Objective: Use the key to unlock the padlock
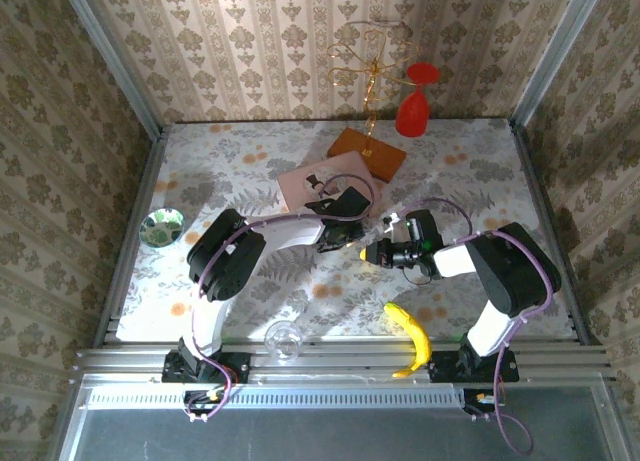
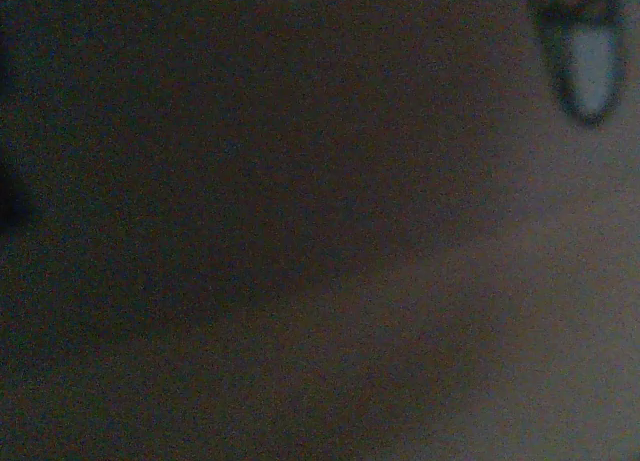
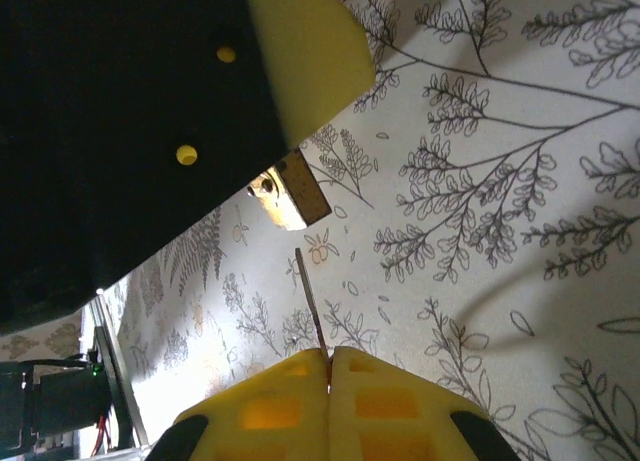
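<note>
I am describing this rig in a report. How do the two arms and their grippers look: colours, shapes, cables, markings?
The left arm and the right arm each have a white lower link, rounded black joints and a thin purple cable along them. The right gripper has pale yellow, blocky fingers with square recesses. The left gripper is black, with a yellow pad and two yellow dots.

My arms (image 1: 225, 256) are black with white lower links and purple cables (image 1: 549, 271); my finger pads (image 3: 290, 411) are yellow plastic.

left wrist view dark and blurred; other views brightly sunlit.
</note>
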